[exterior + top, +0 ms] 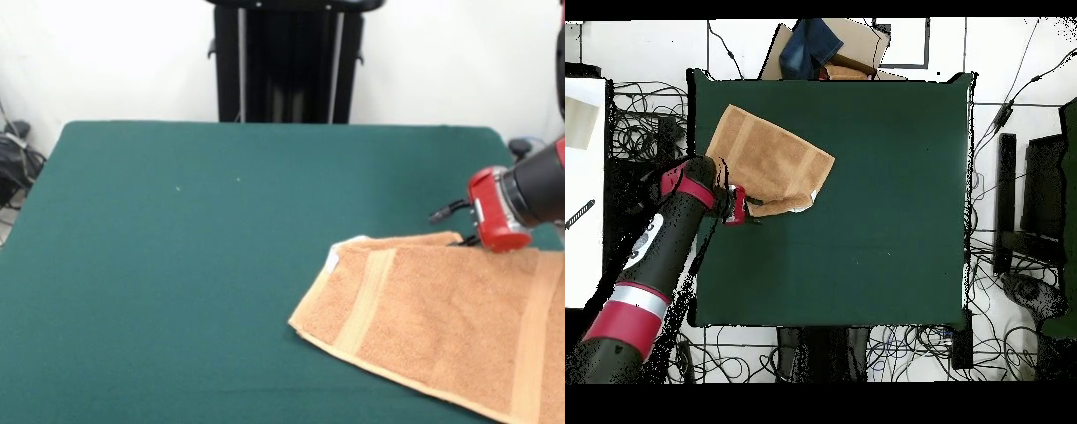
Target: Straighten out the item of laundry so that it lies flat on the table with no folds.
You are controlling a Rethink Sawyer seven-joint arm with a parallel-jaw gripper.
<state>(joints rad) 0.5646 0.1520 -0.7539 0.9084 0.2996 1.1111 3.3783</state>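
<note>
From the front, soft light towel (441, 322) lying at the table's (177, 265) right side, gripper (463, 228) at its far edge, grip impossible to tell; from overhead, probably limp, best pinched at the doubled edge by the gripper (747, 210).

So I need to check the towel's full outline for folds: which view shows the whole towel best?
The overhead view: the towel lies wholly in frame on the table, most of its edge visible, with the gripper at its edge. The front view crops the towel at the right and bottom, though it shows the woven bands closer.
</note>
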